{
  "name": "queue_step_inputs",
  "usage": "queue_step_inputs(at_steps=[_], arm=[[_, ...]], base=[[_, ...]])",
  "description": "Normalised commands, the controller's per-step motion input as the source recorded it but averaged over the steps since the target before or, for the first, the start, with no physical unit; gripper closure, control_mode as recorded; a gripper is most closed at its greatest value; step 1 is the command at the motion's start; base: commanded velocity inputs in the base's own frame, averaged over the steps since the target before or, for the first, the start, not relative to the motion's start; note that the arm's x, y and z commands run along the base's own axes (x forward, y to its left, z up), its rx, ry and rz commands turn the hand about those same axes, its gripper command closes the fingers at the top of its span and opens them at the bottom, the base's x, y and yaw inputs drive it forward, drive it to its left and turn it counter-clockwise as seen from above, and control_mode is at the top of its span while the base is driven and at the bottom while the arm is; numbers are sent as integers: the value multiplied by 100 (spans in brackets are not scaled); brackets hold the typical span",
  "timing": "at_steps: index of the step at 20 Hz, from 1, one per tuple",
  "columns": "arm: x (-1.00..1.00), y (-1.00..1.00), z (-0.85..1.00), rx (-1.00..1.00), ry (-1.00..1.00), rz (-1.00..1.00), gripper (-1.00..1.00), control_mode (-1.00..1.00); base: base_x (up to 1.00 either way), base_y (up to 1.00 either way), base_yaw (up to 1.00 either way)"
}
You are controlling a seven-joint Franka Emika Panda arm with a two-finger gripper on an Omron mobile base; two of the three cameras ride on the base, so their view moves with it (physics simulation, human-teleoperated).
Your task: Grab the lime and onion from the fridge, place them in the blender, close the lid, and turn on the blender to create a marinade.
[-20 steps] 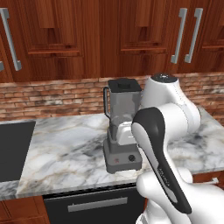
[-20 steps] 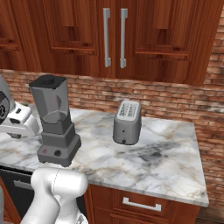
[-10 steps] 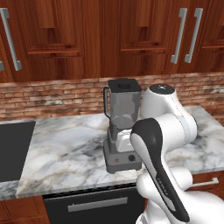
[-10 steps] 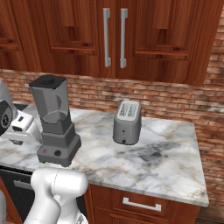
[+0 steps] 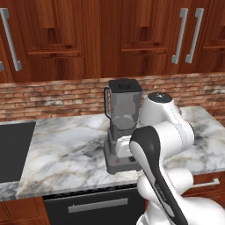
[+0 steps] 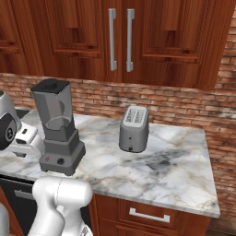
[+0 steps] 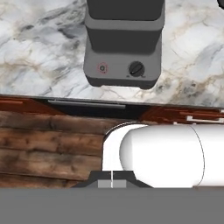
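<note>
The grey blender (image 5: 123, 127) (image 6: 57, 129) stands on the marble counter (image 5: 66, 154), with the black lid (image 5: 125, 84) (image 6: 50, 85) sitting on its translucent jar. In the hand view I face the front of its boxy base, with the small red button (image 7: 103, 68) left of the black knob (image 7: 137, 68). My gripper (image 7: 111, 183) is shut with nothing in it, out in front of the counter's edge and short of the base. The lime and the onion are hidden, and the fridge is out of view.
A squat silver toaster (image 6: 133, 129) stands on the counter to the right of the blender. A black cooktop (image 5: 11, 149) lies at the counter's left end. Brown wooden cupboards (image 6: 120, 41) hang above, and a dark appliance front (image 5: 88, 204) sits below the counter.
The arm has swung lower and across the front of the blender, bringing the hand down toward its base. The gripper has stayed shut and the blender has not moved.
</note>
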Motion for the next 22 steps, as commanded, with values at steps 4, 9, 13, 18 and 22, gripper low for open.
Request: queue_step_inputs(at_steps=[4, 9, 13, 18, 22], arm=[[9, 0, -28, 0, -6, 0, 100, -100], [16, 0, -21, 0, -7, 0, 100, -100], [33, 6, -13, 0, -3, 0, 100, -100], [28, 5, -6, 0, 0, 0, 100, -100], [22, 0, -2, 0, 0, 0, 100, -100]], base=[[0, 0, 0], [0, 0, 0], [0, 0, 0], [0, 0, 0], [0, 0, 0]])
